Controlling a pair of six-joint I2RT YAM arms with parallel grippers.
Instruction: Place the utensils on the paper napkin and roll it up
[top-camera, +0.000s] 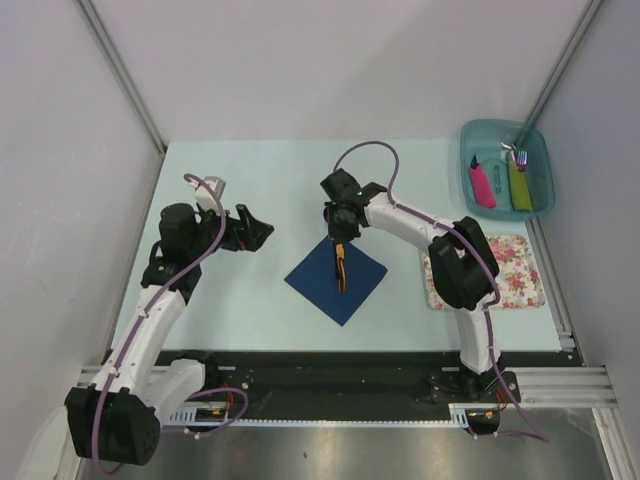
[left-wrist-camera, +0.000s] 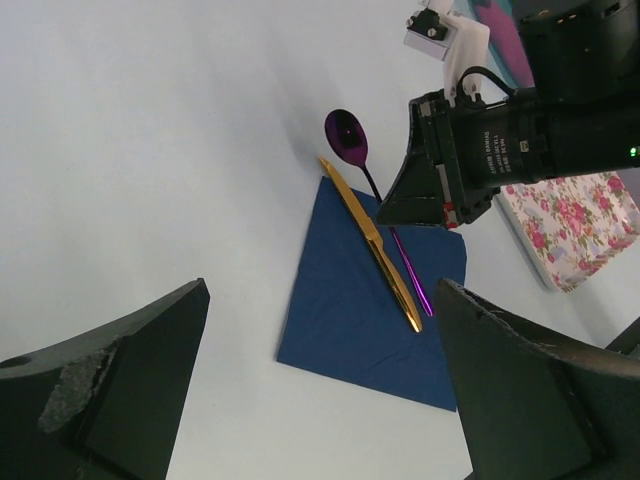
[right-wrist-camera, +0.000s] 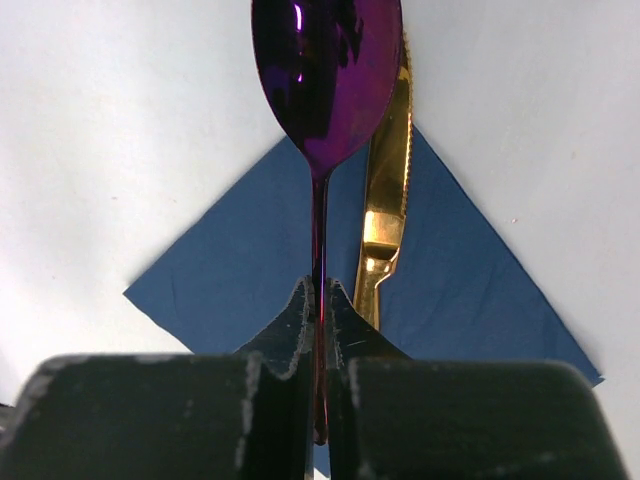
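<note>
The navy paper napkin (top-camera: 335, 275) lies as a diamond at the table's middle; it also shows in the left wrist view (left-wrist-camera: 360, 320) and the right wrist view (right-wrist-camera: 220, 270). The golden-tan knife (left-wrist-camera: 375, 250) lies across it, its tip past the far corner (right-wrist-camera: 385, 200). My right gripper (top-camera: 340, 235) is shut on the thin handle of the purple spoon (right-wrist-camera: 325, 80), low over the napkin beside the knife. The spoon's bowl (left-wrist-camera: 347, 135) reaches beyond the napkin's far corner. My left gripper (top-camera: 262, 235) is open and empty, left of the napkin.
A teal bin (top-camera: 540, 150) at the back right holds cutlery rolled in pink and green napkins. A floral mat (top-camera: 510, 270) lies right of the napkin, partly under the right arm. Walls enclose the table on three sides.
</note>
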